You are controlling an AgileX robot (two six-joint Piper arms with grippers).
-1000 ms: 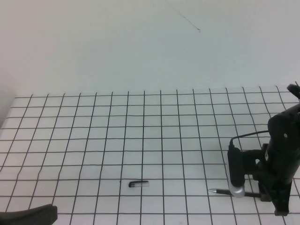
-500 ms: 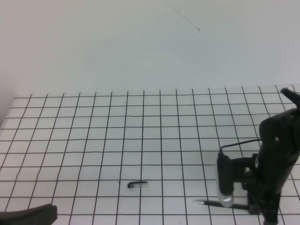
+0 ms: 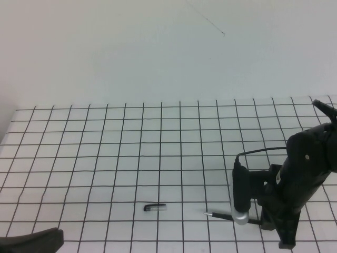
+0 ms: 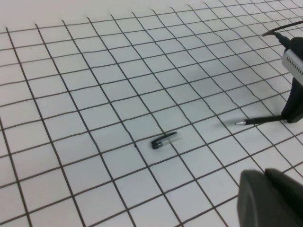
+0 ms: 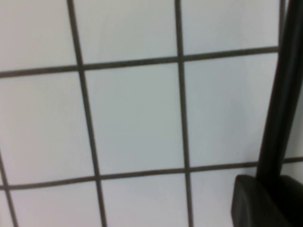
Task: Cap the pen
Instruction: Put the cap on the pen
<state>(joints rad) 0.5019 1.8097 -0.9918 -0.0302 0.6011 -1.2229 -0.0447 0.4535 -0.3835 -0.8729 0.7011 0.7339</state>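
Observation:
The thin black pen (image 3: 221,216) is held in my right gripper (image 3: 263,221), which is shut on its rear end. It lies nearly level, low over the grid table, with its silvery tip pointing left toward the cap. The short black clipped cap (image 3: 155,207) lies on the table about two squares left of the tip. The left wrist view shows the cap (image 4: 164,141) and the pen (image 4: 260,119). The right wrist view shows the pen's barrel (image 5: 281,94) running out from the right gripper (image 5: 270,198). My left gripper (image 3: 31,240) sits at the front left corner, shut and empty (image 4: 272,198).
The table is a white sheet with a black grid (image 3: 105,158) that runs back to a plain white wall. The right arm's wrist camera (image 3: 239,203) hangs just above the pen.
My right arm has moved left with the pen, bringing its tip about one square closer to the cap. The cap and the left arm have not moved.

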